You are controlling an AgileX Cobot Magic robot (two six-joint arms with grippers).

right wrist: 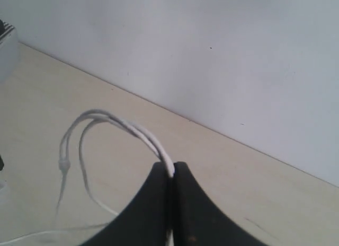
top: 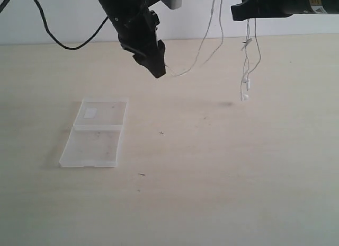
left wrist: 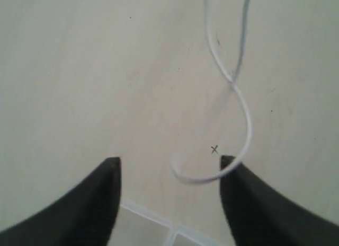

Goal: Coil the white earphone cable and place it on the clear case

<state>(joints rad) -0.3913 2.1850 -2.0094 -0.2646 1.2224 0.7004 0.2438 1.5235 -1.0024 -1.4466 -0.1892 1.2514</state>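
Observation:
The white earphone cable (top: 212, 42) hangs in the air above the table between my two grippers. My right gripper (top: 237, 14) is high at the back right, shut on a bundle of its strands (right wrist: 132, 129). Below it the strands drop to the earbuds (top: 245, 89), which dangle above the table. A slack loop (left wrist: 246, 124) sags over to my left gripper (top: 158, 72). That gripper is open, and the loop lies across one fingertip (left wrist: 229, 166). The clear case (top: 95, 132) lies open and flat at the left, its white sticker (top: 90, 113) on the far half.
A thick black robot cable (top: 63, 42) droops at the back left in front of the white wall. A small cross mark (top: 161, 132) is on the pale wooden table (top: 222, 172). A corner of the case (left wrist: 159, 233) shows under the left gripper.

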